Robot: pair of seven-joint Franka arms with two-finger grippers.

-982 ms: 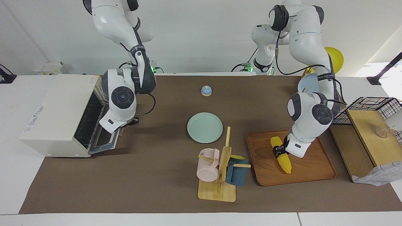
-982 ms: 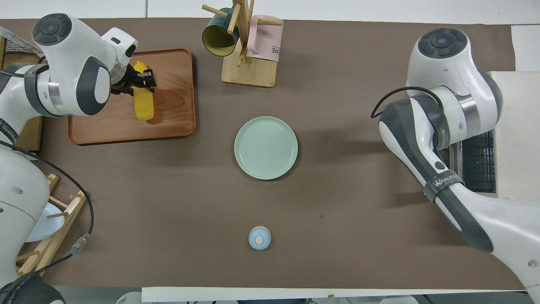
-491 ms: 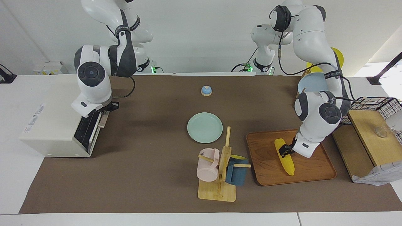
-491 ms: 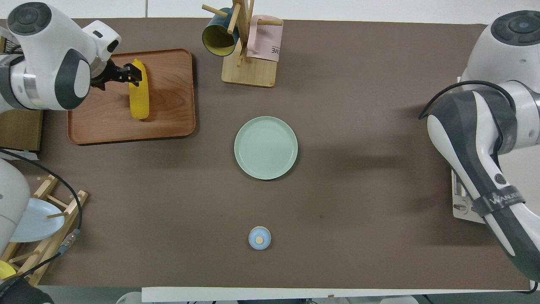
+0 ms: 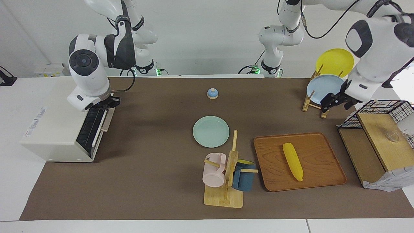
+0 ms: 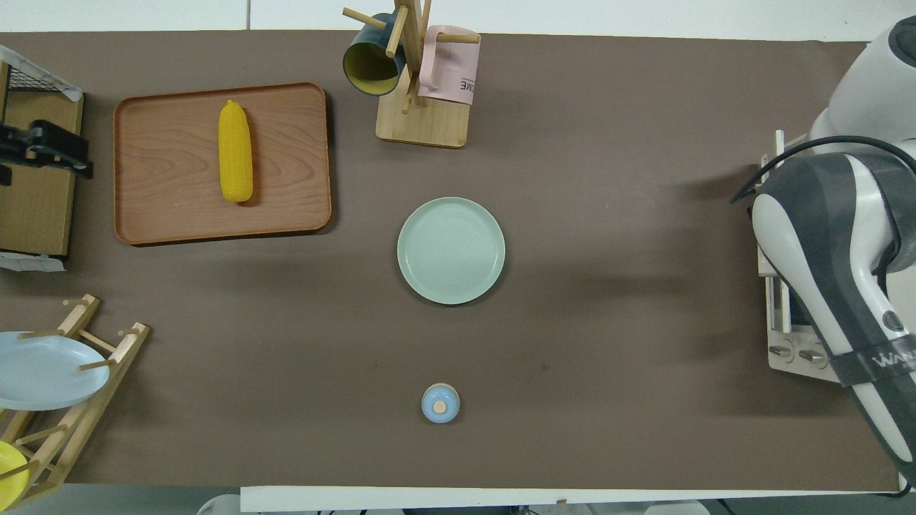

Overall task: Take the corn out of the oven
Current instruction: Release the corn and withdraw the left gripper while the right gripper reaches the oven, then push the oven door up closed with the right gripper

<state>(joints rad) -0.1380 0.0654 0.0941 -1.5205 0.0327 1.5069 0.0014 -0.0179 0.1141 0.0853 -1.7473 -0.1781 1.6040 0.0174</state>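
Brown matting covers a white table set against a pale wall. Facing view: the corn [image 5: 292, 161] lies loose on the wooden tray [image 5: 326, 181], its long axis running nearly straight away from the robots, tapered tip at the end farther from them. The left gripper [image 5: 336, 101] hangs raised in front of the plate rack [image 5: 311, 103], with the corn well apart from its fingers, down toward the tray; it holds nothing, and the fingers look spread, though this is only a judgement. The right gripper [image 5: 108, 103] sits at the top edge of the oven [image 5: 58, 123] door; whether its fingers are wide or narrow cannot be told. The door appears partly open, with no corn showing inside. Overhead view: the corn [image 6: 235, 151] rests lengthwise on the tray [image 6: 286, 214], well apart from the left gripper [image 6: 43, 143] at the table's edge beside the tray. The right arm covers the oven [image 6: 787, 300] front. A green plate [image 6: 451, 250] lies mid-table, a mug stand [image 6: 422, 118] beside the tray. Judged from position, the task looks complete; were the corn handled again, the left arm is the nearer, and its fingers would close across the cob's narrow width.
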